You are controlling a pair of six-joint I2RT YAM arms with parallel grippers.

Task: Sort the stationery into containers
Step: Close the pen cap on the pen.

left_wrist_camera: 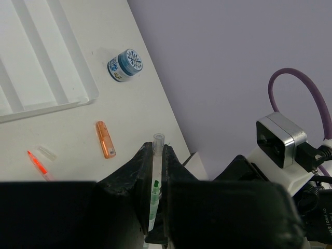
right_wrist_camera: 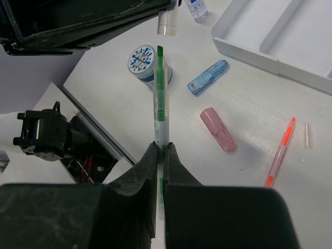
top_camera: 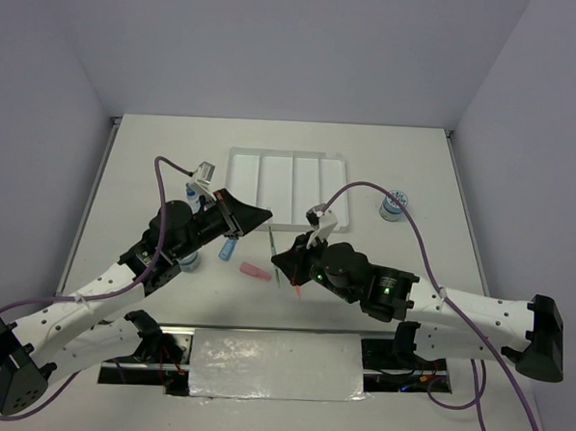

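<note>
Your green pen [right_wrist_camera: 160, 98] is light, thin, stiff and smooth, so it can swivel or slip in a pinch; take it across the barrel near the middle, never at the tip. The right gripper [right_wrist_camera: 161, 147] is clenched on its lower barrel, holding it above the worktop [top_camera: 407, 164] toward the near edge, just short of the tray [top_camera: 275, 181]. The left gripper [left_wrist_camera: 156, 149] is clamped on 1 clear cap [right_wrist_camera: 167, 23], just beyond the pen's tip and roughly in line with it; you cannot tell whether they touch
</note>
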